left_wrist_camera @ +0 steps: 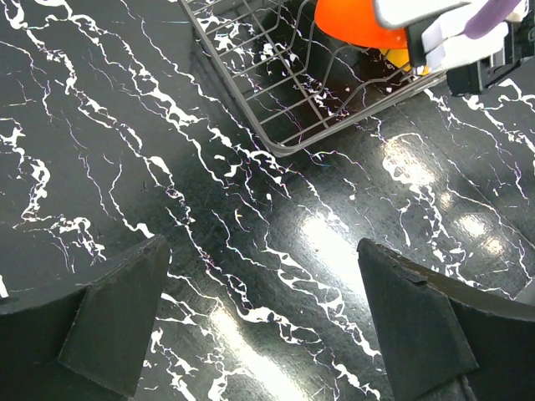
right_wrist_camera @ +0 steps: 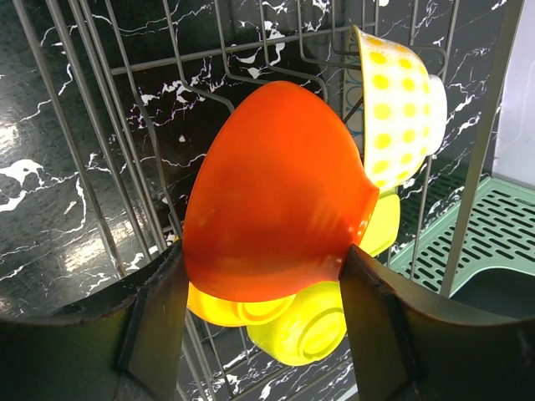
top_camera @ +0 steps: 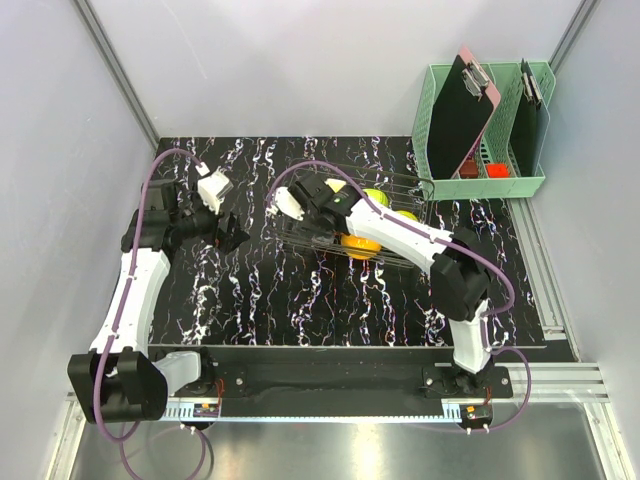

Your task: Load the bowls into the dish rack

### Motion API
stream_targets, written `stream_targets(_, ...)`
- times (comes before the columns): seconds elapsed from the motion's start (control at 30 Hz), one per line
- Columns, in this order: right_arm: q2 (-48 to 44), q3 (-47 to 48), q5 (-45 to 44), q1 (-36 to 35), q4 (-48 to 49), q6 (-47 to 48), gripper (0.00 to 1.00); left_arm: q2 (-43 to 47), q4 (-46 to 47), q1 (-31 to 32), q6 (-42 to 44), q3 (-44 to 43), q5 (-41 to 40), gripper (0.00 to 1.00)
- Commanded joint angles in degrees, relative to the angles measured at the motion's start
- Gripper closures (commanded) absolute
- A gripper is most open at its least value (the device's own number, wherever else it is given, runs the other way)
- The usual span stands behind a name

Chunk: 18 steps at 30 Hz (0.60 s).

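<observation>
The wire dish rack (top_camera: pixel 398 182) stands at the back middle of the table. My right gripper (right_wrist_camera: pixel 263 255) is shut on the red-orange bowl (right_wrist_camera: pixel 276 192), one finger on each side, and holds it inside the rack. Below and behind it lie an orange bowl (right_wrist_camera: pixel 219 307), a lime green bowl (right_wrist_camera: pixel 308 332) and a yellow-green bowl (right_wrist_camera: pixel 383 230). A cream-white bowl with yellow dots (right_wrist_camera: pixel 403 104) stands on edge against the wires. My left gripper (left_wrist_camera: pixel 261 251) is open and empty over bare table, near the rack's corner (left_wrist_camera: pixel 280 146).
A mint-green plastic basket (top_camera: pixel 525 182) with clipboards stands at the back right, just beyond the rack. The table is black marble-patterned (top_camera: pixel 300 290). Grey walls close in on the left, back and right.
</observation>
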<state>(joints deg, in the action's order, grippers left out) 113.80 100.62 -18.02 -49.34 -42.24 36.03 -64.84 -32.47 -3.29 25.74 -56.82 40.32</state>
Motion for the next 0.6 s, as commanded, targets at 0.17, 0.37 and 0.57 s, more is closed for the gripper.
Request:
stream_targets(0.17, 1.8, 6.1, -1.0, -1.5, 2.9, -4.3, 1.00, 0.9, 2.5, -0.6, 1.3, 0.6, 2.4, 0.01)
stream_targets(0.37, 2.3, 5.5, -1.1, -2.2, 2.9, -2.0, 1.00, 0.9, 2.4, -0.8, 1.6, 0.7, 2.9, 0.01)
stream_targets(0.57, 4.4, 4.8, -2.7, -4.1, 2.8, 0.4, 0.86, 0.9, 2.5, -1.0, 1.4, 0.8, 3.4, 0.01)
